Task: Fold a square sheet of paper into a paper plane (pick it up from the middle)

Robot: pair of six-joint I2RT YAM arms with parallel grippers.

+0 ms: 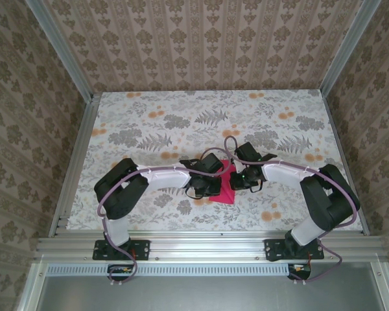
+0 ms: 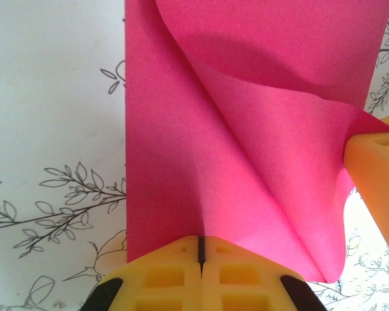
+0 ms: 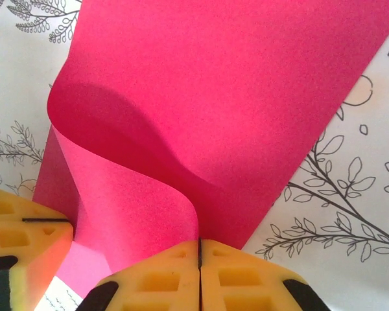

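Square sheet of paper [image 1: 225, 193] is found on the patterned table [image 1: 181, 123], at mid-width toward the near side, between the two grippers. One portion lies flat; another is lifted and curled over it in a soft, uncreased roll. The right gripper [image 3: 200, 259] is seen with jaws pressed together on the edge of the raised flap. The left gripper [image 2: 200, 256] is likewise closed tight at the sheet's near edge; whether that edge is pinched or merely pinned down cannot be told. The step in hand is judged to be a fold. For a clean result, the flap should be carried across until edges are matched, the flat portion anchored against sliding, and the roll pressed down only once alignment is confirmed.
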